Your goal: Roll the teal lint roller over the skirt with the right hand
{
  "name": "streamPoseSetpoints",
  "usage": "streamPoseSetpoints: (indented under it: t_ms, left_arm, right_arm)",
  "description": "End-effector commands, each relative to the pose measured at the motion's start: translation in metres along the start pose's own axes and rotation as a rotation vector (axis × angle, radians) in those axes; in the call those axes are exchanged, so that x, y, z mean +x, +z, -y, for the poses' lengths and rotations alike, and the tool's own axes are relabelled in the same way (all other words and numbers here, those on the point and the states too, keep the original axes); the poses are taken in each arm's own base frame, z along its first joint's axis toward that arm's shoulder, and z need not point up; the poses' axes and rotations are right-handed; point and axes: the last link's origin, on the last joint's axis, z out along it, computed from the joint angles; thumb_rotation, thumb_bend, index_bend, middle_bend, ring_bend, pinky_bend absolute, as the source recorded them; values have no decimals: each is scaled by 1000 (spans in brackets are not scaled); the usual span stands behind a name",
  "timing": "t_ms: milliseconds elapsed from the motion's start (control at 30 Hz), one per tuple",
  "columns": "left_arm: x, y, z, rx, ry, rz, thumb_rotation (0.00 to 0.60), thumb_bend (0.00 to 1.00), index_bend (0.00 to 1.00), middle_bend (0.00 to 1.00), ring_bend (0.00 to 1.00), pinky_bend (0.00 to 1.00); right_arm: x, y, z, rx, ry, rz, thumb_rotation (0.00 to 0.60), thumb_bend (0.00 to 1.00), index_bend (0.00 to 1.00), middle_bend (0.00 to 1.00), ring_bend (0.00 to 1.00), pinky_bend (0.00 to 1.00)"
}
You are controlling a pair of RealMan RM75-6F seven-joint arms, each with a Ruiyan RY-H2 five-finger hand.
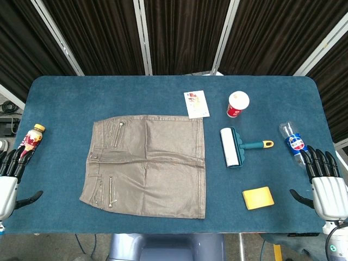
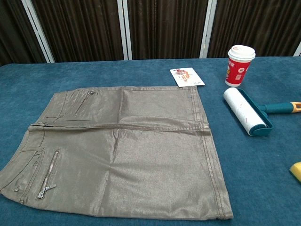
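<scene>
Lying flat on blue table point(image 1: 163, 89): skirt point(image 1: 147, 166), untouched. Resting just beside its hem: teal lint roller point(image 1: 231, 147). Waiting well apart, fingers spread, holding nothing: right hand point(image 1: 326, 182), left hand point(image 1: 8, 176). Everything remaining.

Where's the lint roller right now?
Head view: the lint roller lies on the table right of the skirt, below the red cup, above the yellow sponge.

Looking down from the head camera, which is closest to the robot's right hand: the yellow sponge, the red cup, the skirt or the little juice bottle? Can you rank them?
From the right hand, in the head view:
1. Yellow sponge, just to its left, near the front edge.
2. Red cup, further back, towards the table's middle.
3. Skirt, spread across the middle.
4. Juice bottle, at the far left edge, beside the left hand.
</scene>
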Motion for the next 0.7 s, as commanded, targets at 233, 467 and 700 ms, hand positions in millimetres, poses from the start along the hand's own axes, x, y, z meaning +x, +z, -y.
streamPoseSetpoints:
  t_ms: [233,467,700]
  left_arm:
    - [-1,1,1,6,-5,3,600,0,0,0,0,0]
    - [-4,8,3,25,5,0,600,0,0,0,0,0]
    - [-13,14,4,46,40,14,600,0,0,0,0,0]
  right_arm:
    - [-7,6,-1,15,-15,36,600,0,0,0,0,0]
    - [-40,72,-19,89,-31,171,600,9,0,0,0,0]
    - [-79,148,-27,108,-42,285,600,281,19,1,0,0]
